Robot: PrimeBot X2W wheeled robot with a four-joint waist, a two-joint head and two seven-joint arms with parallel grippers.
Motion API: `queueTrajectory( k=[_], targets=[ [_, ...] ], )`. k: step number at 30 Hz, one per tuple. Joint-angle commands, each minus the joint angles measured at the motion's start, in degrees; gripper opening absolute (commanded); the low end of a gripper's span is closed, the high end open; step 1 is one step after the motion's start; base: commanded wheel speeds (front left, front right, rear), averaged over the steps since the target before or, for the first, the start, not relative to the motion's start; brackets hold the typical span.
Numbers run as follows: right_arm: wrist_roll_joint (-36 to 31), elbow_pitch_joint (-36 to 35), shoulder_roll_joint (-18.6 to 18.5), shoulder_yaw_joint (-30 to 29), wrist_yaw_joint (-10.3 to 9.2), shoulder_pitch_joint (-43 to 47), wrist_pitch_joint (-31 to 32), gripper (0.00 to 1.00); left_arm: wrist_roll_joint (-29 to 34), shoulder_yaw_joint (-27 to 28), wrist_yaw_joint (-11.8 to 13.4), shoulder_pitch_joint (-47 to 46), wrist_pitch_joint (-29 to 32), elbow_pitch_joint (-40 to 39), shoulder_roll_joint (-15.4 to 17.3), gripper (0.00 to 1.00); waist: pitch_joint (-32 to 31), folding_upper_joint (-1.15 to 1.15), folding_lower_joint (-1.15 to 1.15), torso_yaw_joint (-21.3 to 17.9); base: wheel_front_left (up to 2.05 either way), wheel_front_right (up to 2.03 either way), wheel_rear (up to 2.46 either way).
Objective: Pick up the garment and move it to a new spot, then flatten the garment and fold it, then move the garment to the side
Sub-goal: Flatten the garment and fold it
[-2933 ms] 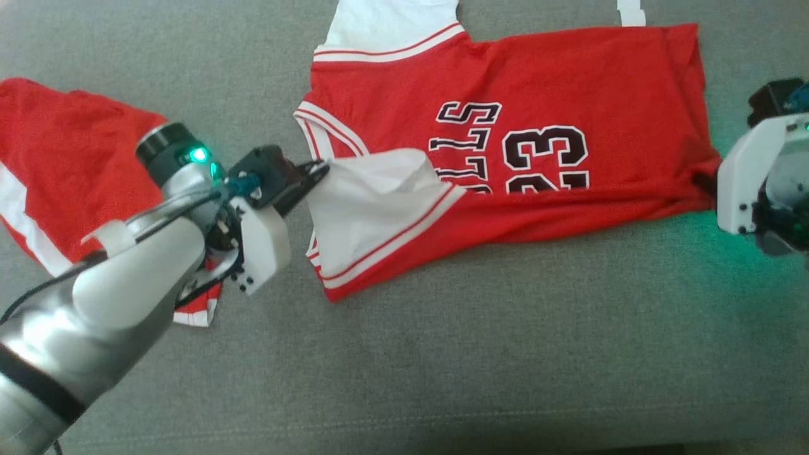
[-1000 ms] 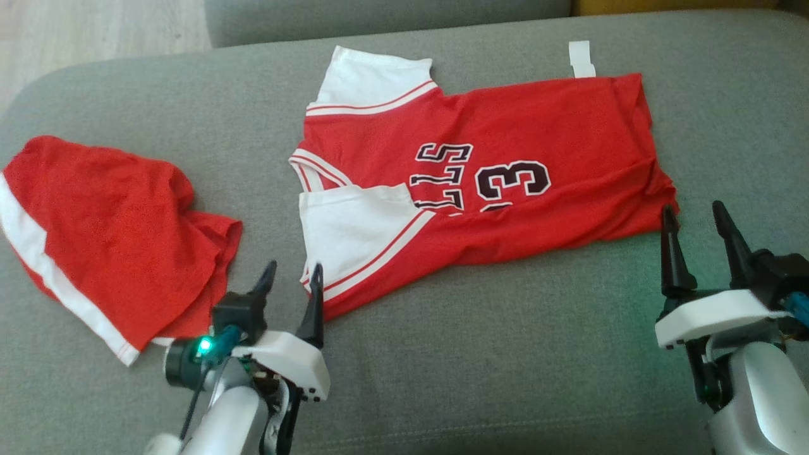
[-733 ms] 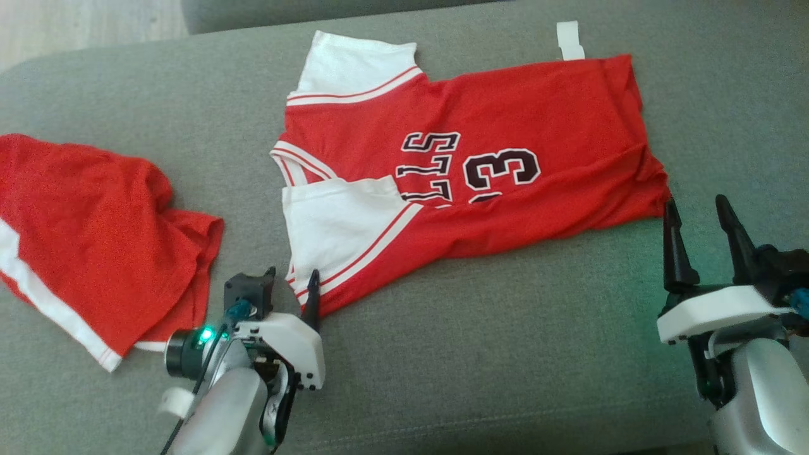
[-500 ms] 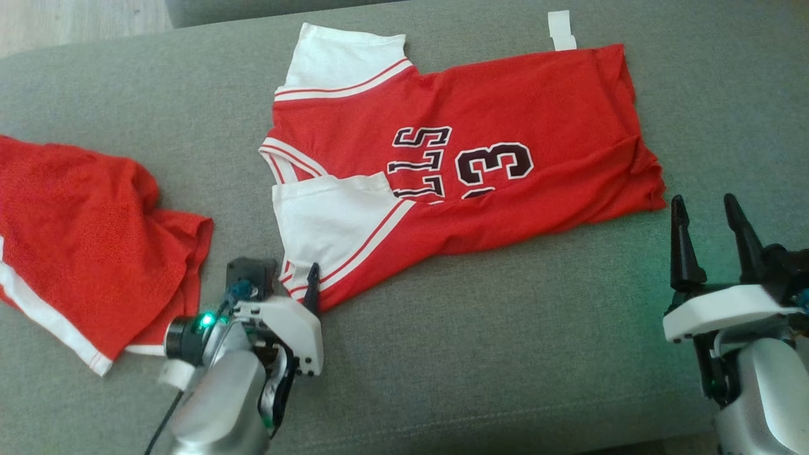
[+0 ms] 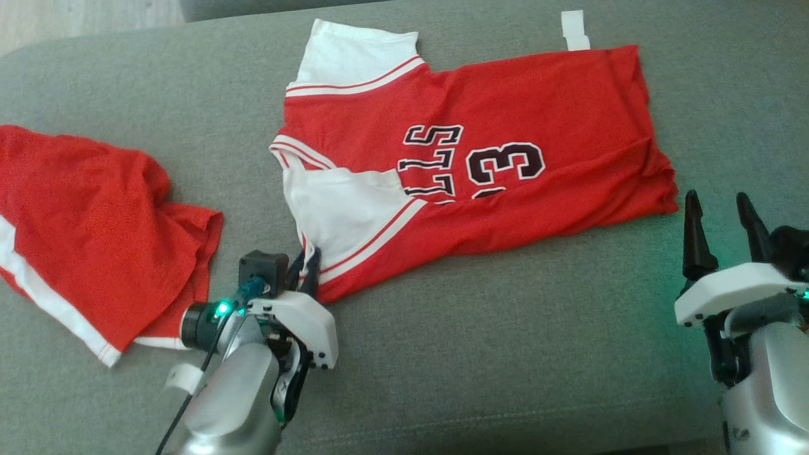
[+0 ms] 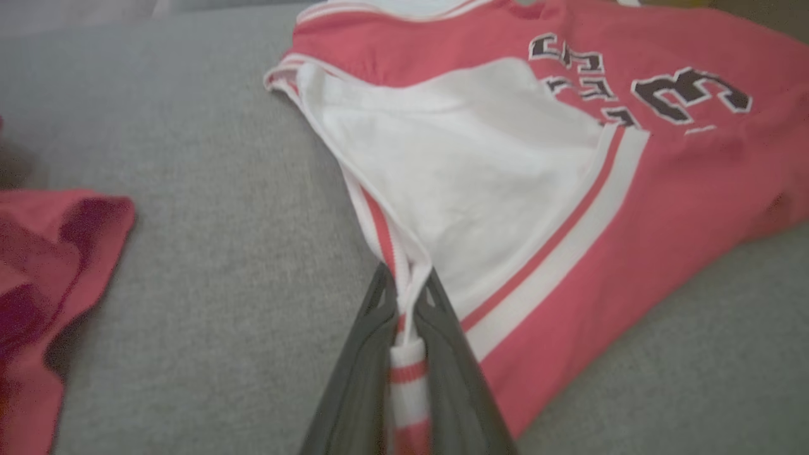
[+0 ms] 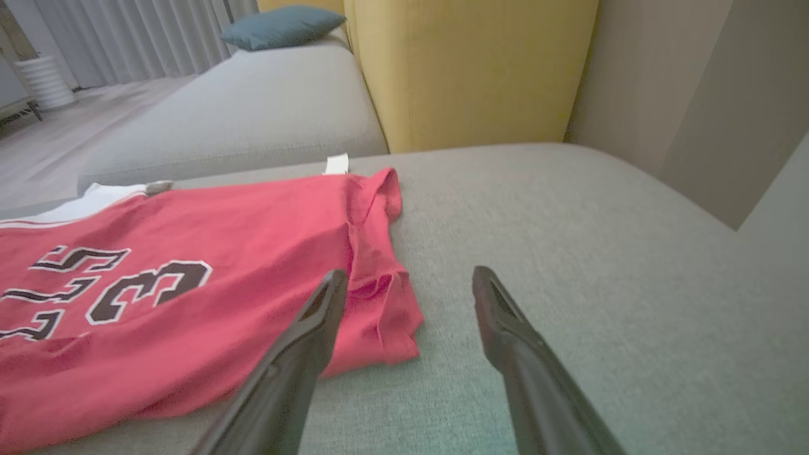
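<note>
The left gripper (image 6: pixel 404 284) is pinched tight on the striped near-left corner of the jersey (image 5: pixel 505 126). The right gripper (image 5: pixel 720 208) stands wide apart and empty, just off the near-right corner. The jersey lies flat mid-sofa (image 5: pixel 474 366), towards its far edge, with red cloth (image 5: pixel 82 215) by the left edge. Folding looks underway. Next, the right gripper likely needs to close on its corner, then both lift together.

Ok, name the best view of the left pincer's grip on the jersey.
Left wrist view: the left pincer is shut on the jersey's striped edge, cloth between its fingers. Head view shows it at that corner, pinch partly hidden. Right wrist view: the jersey's far hem.
</note>
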Motion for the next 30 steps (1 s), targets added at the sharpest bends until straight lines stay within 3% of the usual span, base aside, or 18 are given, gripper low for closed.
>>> queueTrajectory(
  k=[1, 10, 21, 29, 30],
  targets=[
    [-0.03, -0.99, 0.07, 0.65, -0.04, -2.11, 0.47, 1.0, 0.04, 1.54, 0.5, -2.25, -1.22, -2.11, 0.66, 0.0, 0.13, 0.0, 0.0, 0.35, 0.0, 0.0, 0.0],
    [-0.41, 9.92, 1.6, -5.17, -0.04, -8.46, 7.56, 1.0, 2.91, 1.32, 2.27, -3.9, -5.27, -10.57, 1.6, 0.0, 1.25, 0.0, 0.0, 2.87, 0.0, 0.0, 0.0],
    [-4.75, 21.14, 1.21, -9.22, -0.04, -14.68, 8.42, 1.0, 5.39, 2.51, 4.62, -1.95, -5.57, -18.24, 2.82, 0.0, 2.47, 0.0, 0.0, 4.91, 0.0, 0.0, 0.0],
    [-5.58, 26.61, 1.25, -8.87, -0.04, -17.11, 7.23, 1.0, 6.03, 3.11, 5.06, -0.94, -5.58, -19.07, 2.83, 0.0, 2.56, 0.0, 0.0, 5.07, 0.0, 0.0, 0.0],
    [-5.29, 27.0, 1.23, -8.7, -0.04, -17.41, 6.99, 0.43, 6.0, 2.99, 4.93, -0.86, -5.58, -18.6, 2.81, 0.0, 2.51, 0.0, 0.0, 4.99, 0.0, 0.0, 0.0]
  ],
)
